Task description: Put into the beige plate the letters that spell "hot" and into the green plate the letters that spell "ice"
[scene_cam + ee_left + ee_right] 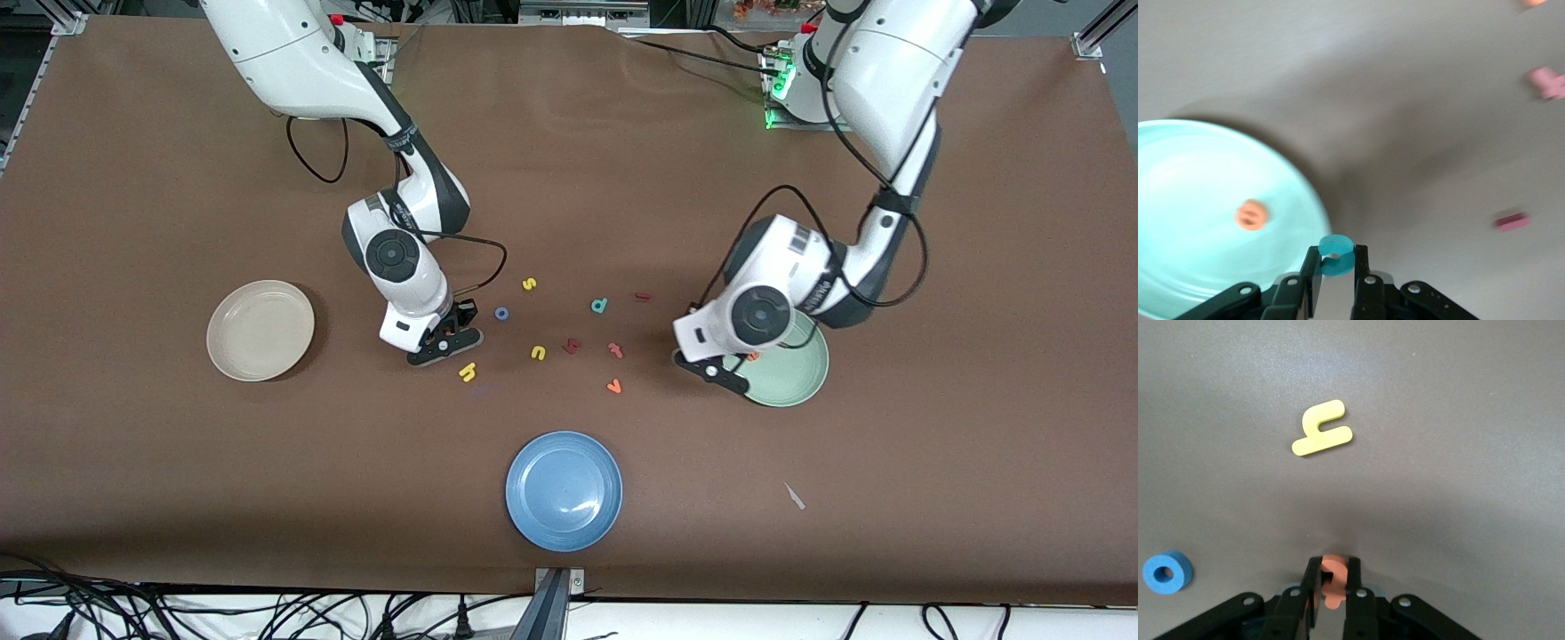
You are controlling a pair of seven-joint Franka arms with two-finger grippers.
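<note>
right gripper (1331,583): fingers closed on the orange "t" (1332,579), low over the brown table (142,178), between the beige plate (260,330) and the loose letters at mid-table. yellow "h" (468,372) flat on the table just beside this gripper, nearer the front camera; blue "o" (501,313) flat beside it, toward the left arm's end.

left gripper (1336,267): fingers closed on the teal "c" (1336,255), held above the rim of the green plate (800,387) on the side toward mid-table. orange "e" (1252,215) lies inside the green plate.

dark red "i" (642,297): flat on the table, between the teal "d" (600,306) and the left gripper.

beige plate: toward the right arm's end of the table.

other items: yellow "s" (529,284), yellow "u" (538,353), dark red letter (572,346), red-orange "t"-like letter (615,349), orange "v" (613,387), all scattered mid-table; blue plate (564,490) near the table edge closest to the front camera.
</note>
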